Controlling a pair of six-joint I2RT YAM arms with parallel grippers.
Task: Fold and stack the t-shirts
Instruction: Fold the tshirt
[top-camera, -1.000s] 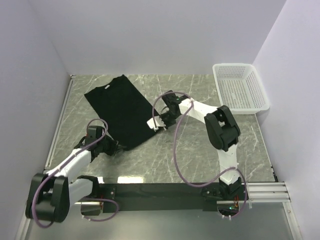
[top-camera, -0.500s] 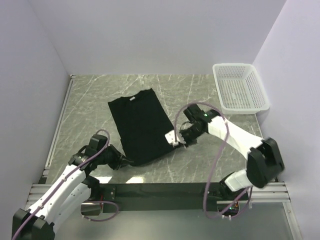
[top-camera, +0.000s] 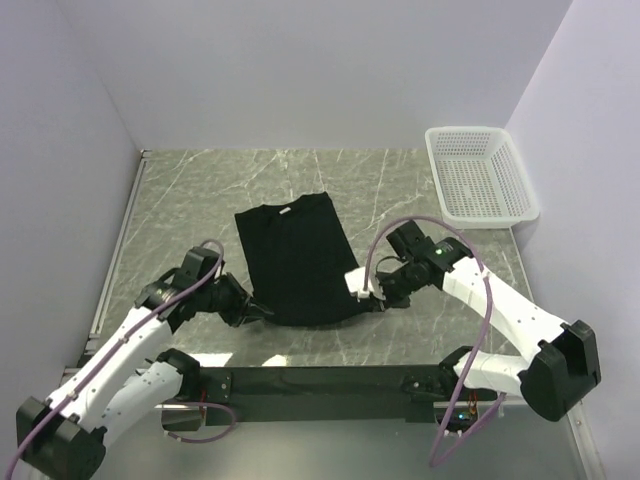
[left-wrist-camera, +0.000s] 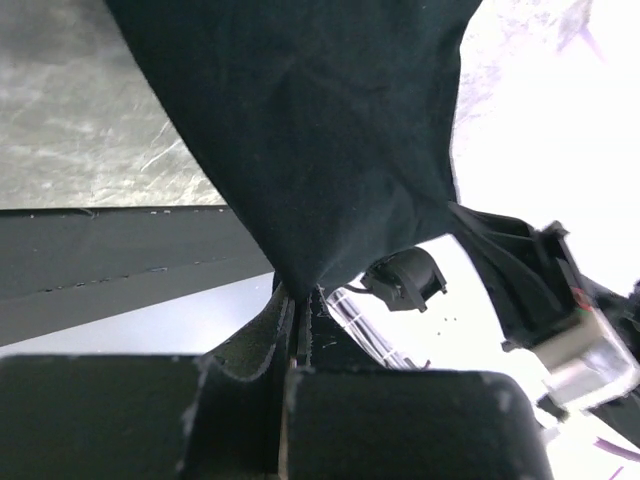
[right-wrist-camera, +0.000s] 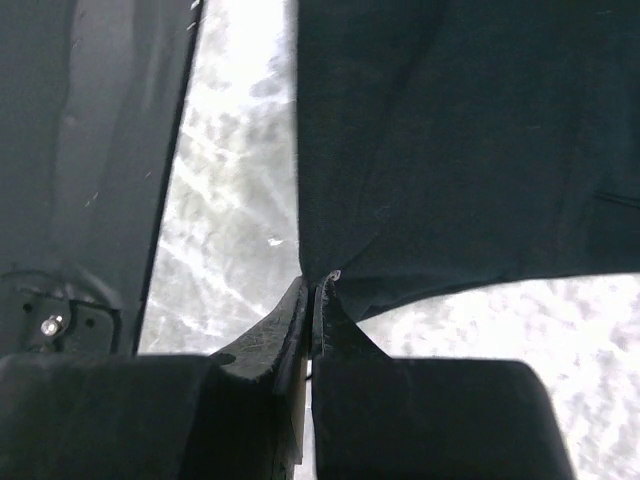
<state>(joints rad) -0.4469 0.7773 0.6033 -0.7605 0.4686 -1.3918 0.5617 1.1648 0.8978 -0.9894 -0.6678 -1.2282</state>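
T-shirt (top-camera: 297, 262) held by its two near corners, ready for a fold.
The left gripper (top-camera: 250, 308) and right gripper (top-camera: 372, 295) each have their fingers clamped on a hem corner, probably to spread the cloth taut and square. The shirt is mid-table (top-camera: 200, 190) with its near end lifted and its collar at the far end. The white basket (top-camera: 437, 165) sits well apart at the far right.

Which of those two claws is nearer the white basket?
The right gripper, pinching the t-shirt corner on the side of the white basket; the left gripper holds the opposite corner.
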